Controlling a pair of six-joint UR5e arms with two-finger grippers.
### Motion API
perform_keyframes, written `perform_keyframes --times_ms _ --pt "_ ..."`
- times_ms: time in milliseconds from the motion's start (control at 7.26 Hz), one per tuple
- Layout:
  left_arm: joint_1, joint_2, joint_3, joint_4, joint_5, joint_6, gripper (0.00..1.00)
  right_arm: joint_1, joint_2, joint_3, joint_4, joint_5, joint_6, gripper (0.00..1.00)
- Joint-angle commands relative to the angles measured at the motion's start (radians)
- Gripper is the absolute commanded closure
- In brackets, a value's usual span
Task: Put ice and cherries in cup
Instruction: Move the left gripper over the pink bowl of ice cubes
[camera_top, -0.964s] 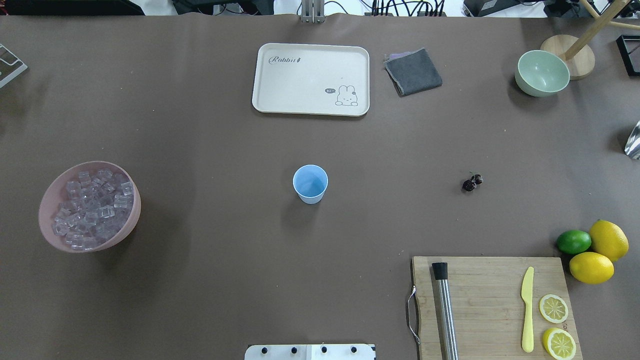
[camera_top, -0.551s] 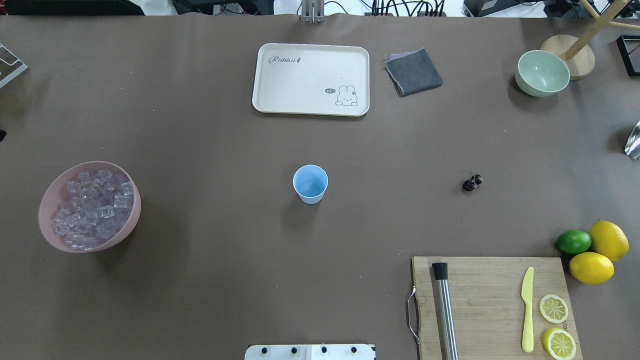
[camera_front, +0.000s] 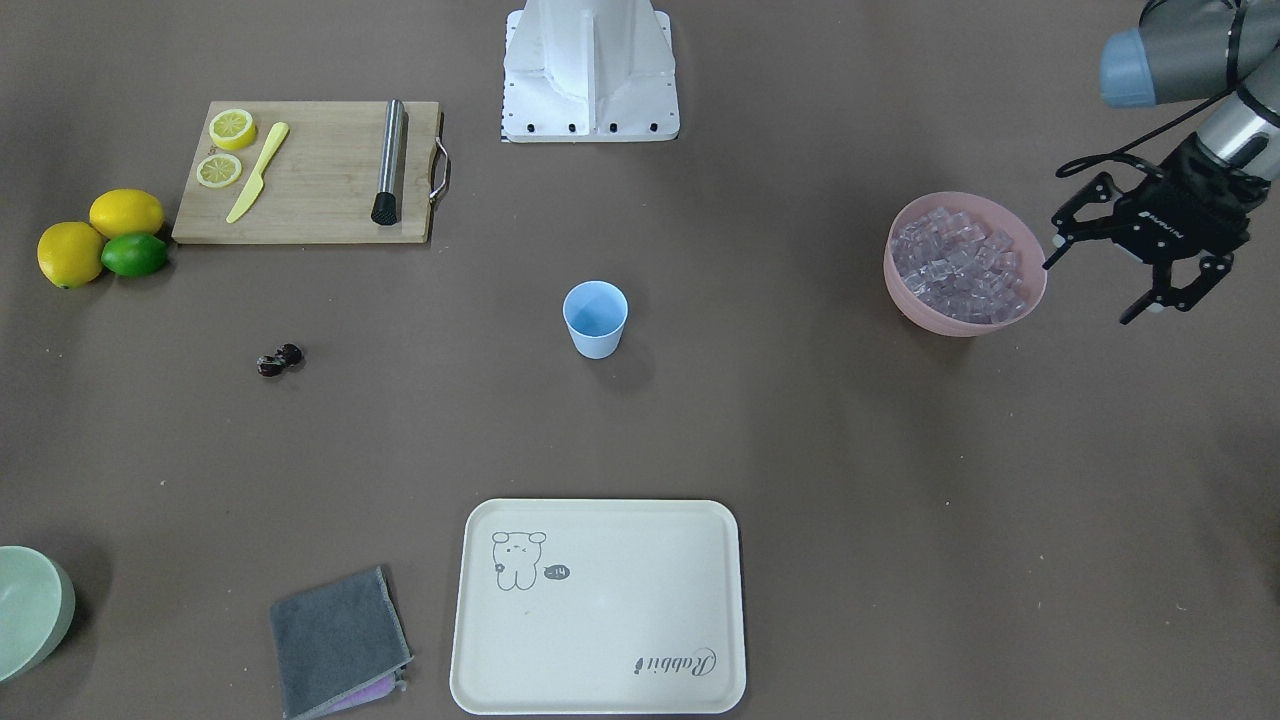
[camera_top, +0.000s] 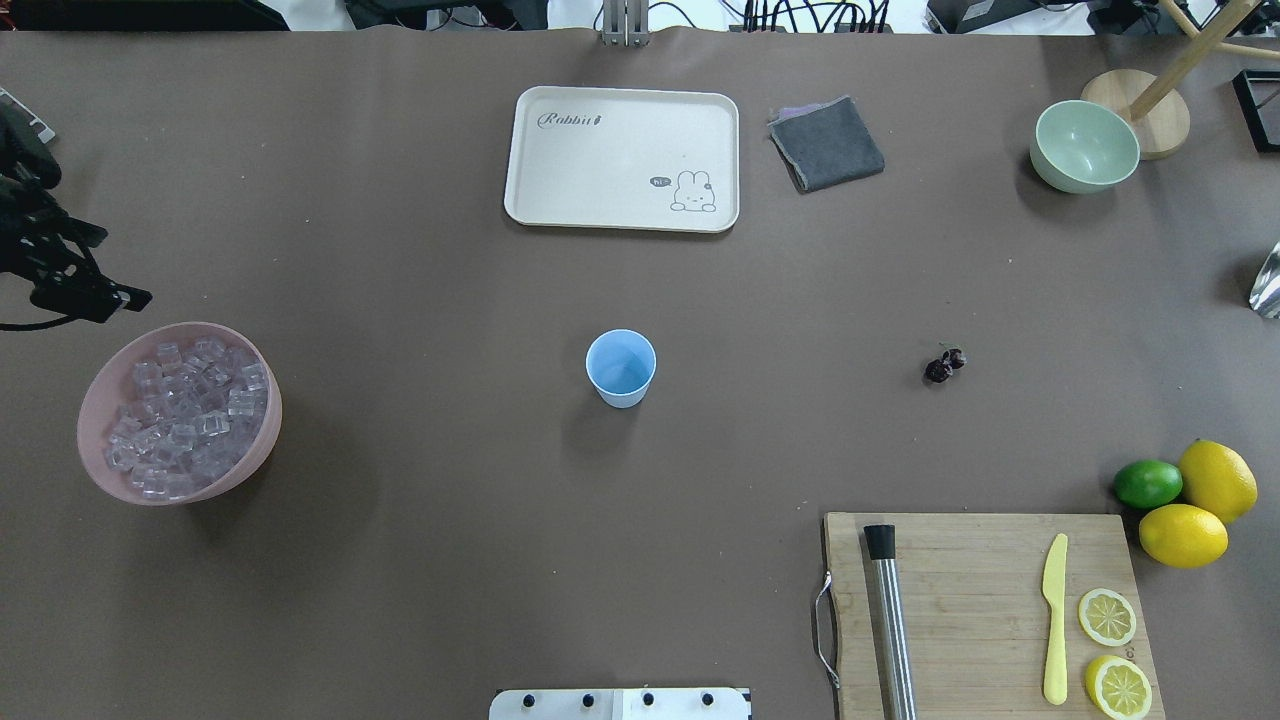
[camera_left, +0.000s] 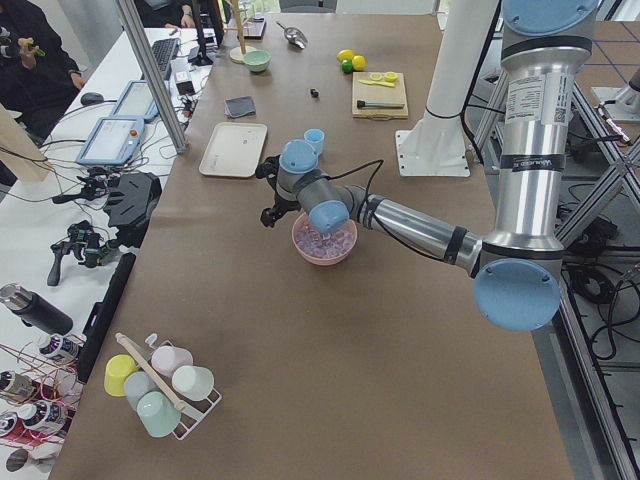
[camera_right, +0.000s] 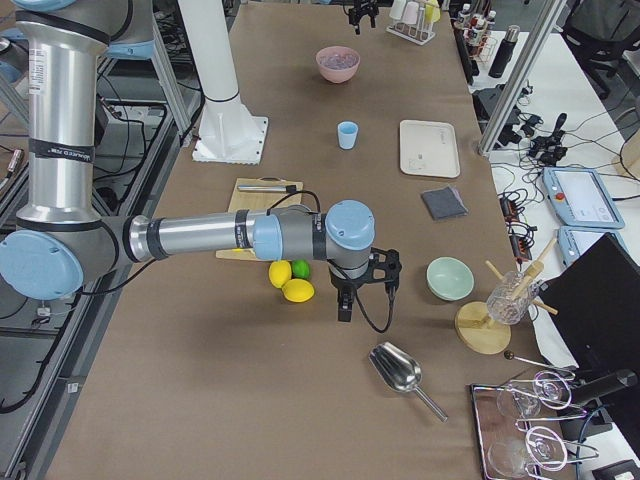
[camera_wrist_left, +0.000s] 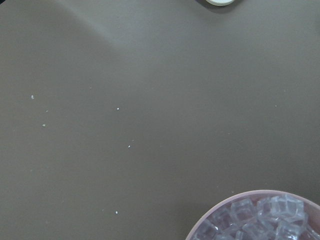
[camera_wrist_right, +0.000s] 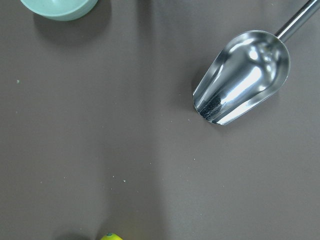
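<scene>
The left tool (camera_front: 1087, 292), absent earlier, is now held, jaws apart, beside the pink bowl (camera_front: 965, 325) of ice (camera_front: 958, 262) at the desk's left edge; the cup (camera_front: 595, 318) stands mid-desk. Slick cubes could be squeezed out and scattered.

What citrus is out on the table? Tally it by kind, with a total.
Whole yellow lemons: 2
Whole green lime: 1
Cut yellow lemon pieces on the wooden cutting board: 2
Total: 5

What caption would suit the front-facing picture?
Open left gripper hovers near pink bowl of ice; blue cup and cherries sit apart.
</scene>
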Motion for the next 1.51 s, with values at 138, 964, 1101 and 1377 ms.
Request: perform_keyframes --times_ms 138,964,1101,1377 --pt "0.101 -0.054 -0.019 0.038 0.015 -0.001 0.11 0.001 -0.016 0.013 -0.001 0.002 0.003 0.00" --pt "0.181 0.004 -0.025 0.035 0.009 0.003 0.24 0.001 -0.025 0.021 -0.001 0.019 0.006 0.00" --pt "0.192 0.006 -0.024 0.034 0.009 0.003 0.24 0.001 -0.025 0.021 -0.001 0.019 0.006 0.00" --pt "0.198 0.012 -0.021 0.034 0.008 0.005 0.24 0.001 -0.025 0.022 -0.002 0.019 0.008 0.00"
